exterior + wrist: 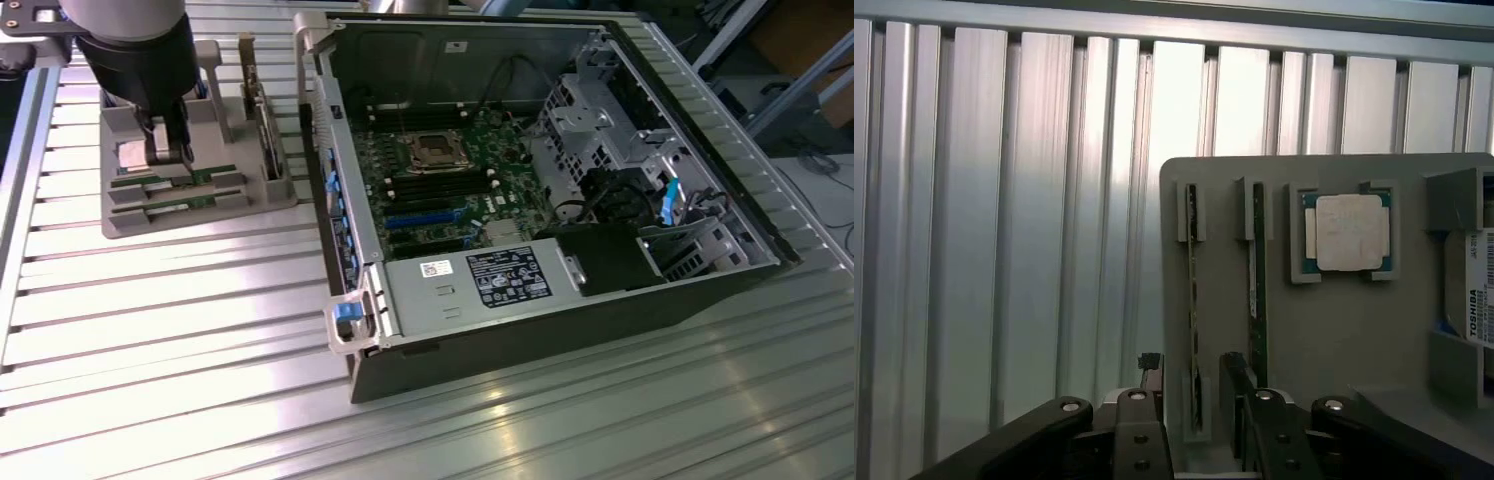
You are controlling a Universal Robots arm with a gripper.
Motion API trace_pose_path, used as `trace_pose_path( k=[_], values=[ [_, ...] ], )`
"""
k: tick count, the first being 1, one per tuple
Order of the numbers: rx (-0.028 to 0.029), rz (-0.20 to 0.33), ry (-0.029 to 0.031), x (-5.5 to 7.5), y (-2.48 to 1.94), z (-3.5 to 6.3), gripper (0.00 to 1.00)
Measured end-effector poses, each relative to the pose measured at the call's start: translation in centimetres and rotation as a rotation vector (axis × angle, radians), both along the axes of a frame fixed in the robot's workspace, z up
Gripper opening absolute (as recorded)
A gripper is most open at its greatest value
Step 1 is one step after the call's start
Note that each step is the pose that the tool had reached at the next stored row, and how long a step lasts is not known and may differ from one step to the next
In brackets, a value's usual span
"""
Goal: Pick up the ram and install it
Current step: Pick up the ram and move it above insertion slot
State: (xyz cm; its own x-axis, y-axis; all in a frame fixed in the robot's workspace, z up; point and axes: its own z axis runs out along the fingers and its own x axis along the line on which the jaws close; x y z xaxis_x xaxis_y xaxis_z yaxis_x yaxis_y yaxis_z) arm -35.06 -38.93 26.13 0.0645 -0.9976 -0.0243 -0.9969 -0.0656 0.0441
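Two green ram sticks stand on edge in slots of a grey holder point(1334, 330). My gripper point(1194, 378) hangs open just above the holder, its black fingers point(1150, 385) on either side of the outer ram point(1192, 300) without touching it. The other ram point(1257, 290) stands one slot over, beside the other finger. In the exterior view the gripper point(166, 152) is at the upper left, over the holder point(267, 190), with the two ram sticks point(171, 203) showing as green strips below it.
The holder also carries a square silver processor point(1347, 232), a hard drive point(1474, 290) and an upright card point(260, 110). An open computer case point(534, 330) with its motherboard point(447, 190) lies at the exterior view's right on a ribbed aluminium table point(160, 330).
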Motion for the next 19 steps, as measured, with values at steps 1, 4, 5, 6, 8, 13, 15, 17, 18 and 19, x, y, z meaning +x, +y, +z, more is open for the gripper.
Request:
trace_pose_path(
  k=[1, 4, 5, 6, 8, 13, 15, 17, 18, 19],
  values=[
    [0.0000, 0.005, 0.0001, 0.0, 0.00, -0.12, 0.36],
    [0.0000, 0.013, 0.0001, 0.0, 0.02, -0.30, 0.36],
    [0.0000, 0.016, 0.0001, 0.0, 0.02, -0.38, 0.36],
    [-0.0001, 0.019, 0.0002, 0.0, 0.03, -0.44, 0.36],
    [-0.0001, 0.026, 0.0002, 0.0, 0.03, -0.59, 0.36],
    [0.0000, 0.038, 0.0001, 0.0, 0.03, -0.90, 0.36],
    [0.0000, 0.043, 0.0001, 0.0, 0.04, -1.03, 0.36],
    [0.0000, 0.045, 0.0001, 0.0, 0.04, -1.10, 0.36],
    [0.0000, 0.047, 0.0001, 0.0, 0.03, -1.16, 0.36],
    [-0.0001, 0.051, 0.0002, 0.0, 0.03, -1.23, 0.36]
  ],
)
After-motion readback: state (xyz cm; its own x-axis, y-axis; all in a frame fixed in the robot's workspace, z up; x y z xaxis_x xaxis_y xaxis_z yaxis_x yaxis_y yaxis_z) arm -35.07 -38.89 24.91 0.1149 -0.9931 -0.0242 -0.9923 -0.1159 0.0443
